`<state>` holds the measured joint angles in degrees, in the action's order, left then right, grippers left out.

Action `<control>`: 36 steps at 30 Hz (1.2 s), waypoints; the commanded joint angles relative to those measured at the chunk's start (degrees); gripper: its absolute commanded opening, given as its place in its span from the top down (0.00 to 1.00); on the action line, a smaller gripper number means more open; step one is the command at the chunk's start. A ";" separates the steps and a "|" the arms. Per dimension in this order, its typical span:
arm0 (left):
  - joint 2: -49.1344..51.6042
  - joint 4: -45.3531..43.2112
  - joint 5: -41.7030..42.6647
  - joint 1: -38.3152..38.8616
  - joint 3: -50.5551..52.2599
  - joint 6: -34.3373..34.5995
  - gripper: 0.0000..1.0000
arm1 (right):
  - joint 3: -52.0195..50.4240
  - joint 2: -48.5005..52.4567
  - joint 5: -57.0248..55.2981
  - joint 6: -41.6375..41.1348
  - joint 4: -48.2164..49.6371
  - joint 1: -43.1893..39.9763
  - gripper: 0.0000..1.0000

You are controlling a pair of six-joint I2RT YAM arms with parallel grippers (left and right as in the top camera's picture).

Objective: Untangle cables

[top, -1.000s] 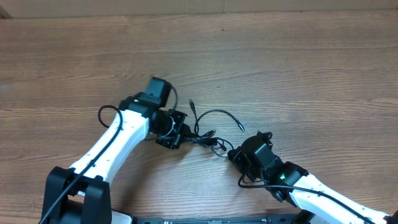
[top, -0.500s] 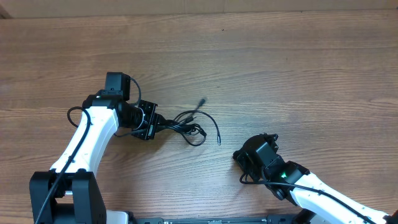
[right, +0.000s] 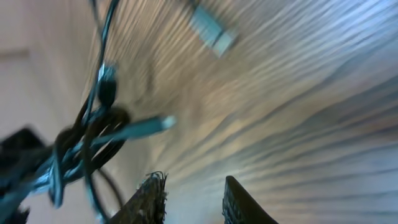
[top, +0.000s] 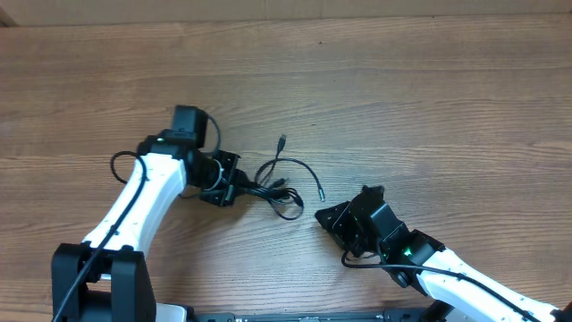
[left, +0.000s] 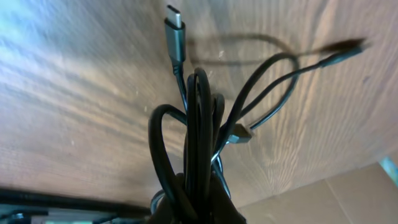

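The cables (top: 279, 183) are a bundle of thin black cords with silvery plug ends, held up over the wooden table (top: 429, 107) at its middle. My left gripper (top: 225, 185) is shut on the bundle's left end. In the left wrist view the cords (left: 200, 130) run up out of the jaws, with a grey plug (left: 175, 32) at the top. My right gripper (top: 331, 217) is open and empty, just right of the cords and apart from them. In the right wrist view its fingertips (right: 154, 186) frame bare wood, with the bundle (right: 87, 140) to the left and a plug (right: 211, 31) above.
The thicker black cable (top: 125, 161) of the left arm loops beside its wrist. The table's far edge (top: 286, 20) runs along the top, with a pale floor behind it.
My left gripper has moved right with the bundle in it. The cords' loose ends have shifted right too. My right gripper has moved up and left toward the cords.
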<state>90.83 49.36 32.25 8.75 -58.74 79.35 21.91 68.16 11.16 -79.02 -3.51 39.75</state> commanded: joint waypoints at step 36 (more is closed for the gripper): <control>-0.17 -1.25 -5.77 16.70 -0.11 25.66 0.96 | -0.09 0.13 7.93 -5.75 3.58 -0.17 0.61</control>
<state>90.83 48.05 24.69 22.96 -58.74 103.68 21.91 68.16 27.05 -80.58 -0.27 39.75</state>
